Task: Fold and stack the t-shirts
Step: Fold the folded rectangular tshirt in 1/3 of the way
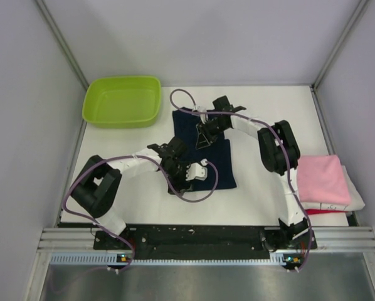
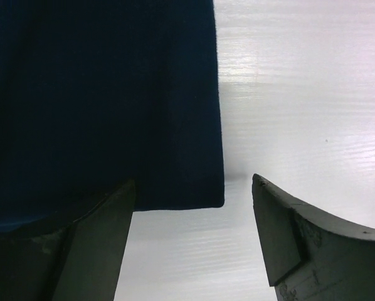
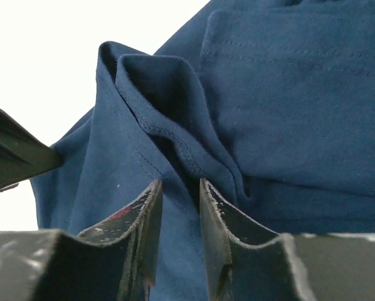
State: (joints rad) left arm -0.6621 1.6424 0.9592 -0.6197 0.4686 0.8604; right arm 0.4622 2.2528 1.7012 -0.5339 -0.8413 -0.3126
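my right gripper (image 3: 179, 186) pinches a raised fold of the navy t-shirt (image 3: 288, 94); my left gripper (image 2: 192, 182) hangs open at its corner on the table (image 2: 300, 94)

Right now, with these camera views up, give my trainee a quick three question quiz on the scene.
1. True or false: the left gripper is shut on cloth.
2. Which colour lies on top of the folded stack on the right side of the table? A red, B pink, C white.
3. Fill the gap: the right gripper pinches a fold of the ____ t-shirt.
Key: 1 false, its jaws stand wide apart; 2 B; 3 navy.
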